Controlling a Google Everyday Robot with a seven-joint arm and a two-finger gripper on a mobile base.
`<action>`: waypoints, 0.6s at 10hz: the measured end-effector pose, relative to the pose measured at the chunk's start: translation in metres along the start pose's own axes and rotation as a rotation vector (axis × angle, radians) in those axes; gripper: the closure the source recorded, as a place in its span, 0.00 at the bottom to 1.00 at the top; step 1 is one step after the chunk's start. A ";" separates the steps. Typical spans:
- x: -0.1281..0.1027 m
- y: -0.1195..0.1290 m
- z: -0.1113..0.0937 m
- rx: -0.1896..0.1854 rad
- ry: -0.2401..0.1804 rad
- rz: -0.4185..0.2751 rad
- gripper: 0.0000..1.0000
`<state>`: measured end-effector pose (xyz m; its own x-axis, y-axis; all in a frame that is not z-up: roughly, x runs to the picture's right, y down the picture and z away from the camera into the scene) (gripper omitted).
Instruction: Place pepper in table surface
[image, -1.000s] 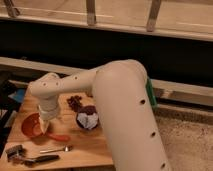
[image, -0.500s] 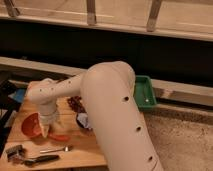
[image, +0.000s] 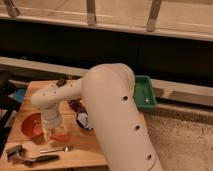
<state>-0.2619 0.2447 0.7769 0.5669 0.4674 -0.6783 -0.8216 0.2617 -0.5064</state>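
Note:
The pepper (image: 61, 137), small, slim and red-orange, lies on the light-brown wooden table surface (image: 80, 156), just right of the round orange bowl (image: 30, 125). My gripper (image: 50, 132) points down at the end of the white arm (image: 110, 105). It hangs over the pepper, close to the pepper's left end. I cannot tell whether it touches the pepper.
A green tray (image: 145, 92) stands at the table's right end. Dark red items (image: 75, 105) and a dark rounded object (image: 84, 120) lie behind the pepper. A spoon (image: 56, 149) and metal tools (image: 17, 153) lie near the front edge. A dark wall rises behind.
The arm's bulk has shifted and now uncovers the green tray. The gripper has come slightly lower beside the bowl. The pepper lies at the same spot on the table.

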 end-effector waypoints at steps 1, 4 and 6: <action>0.002 0.001 0.004 -0.003 0.009 0.003 0.35; 0.002 0.004 0.010 -0.006 0.026 -0.004 0.49; 0.001 0.006 0.012 -0.003 0.031 -0.019 0.71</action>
<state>-0.2671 0.2568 0.7794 0.5840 0.4361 -0.6846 -0.8105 0.2675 -0.5211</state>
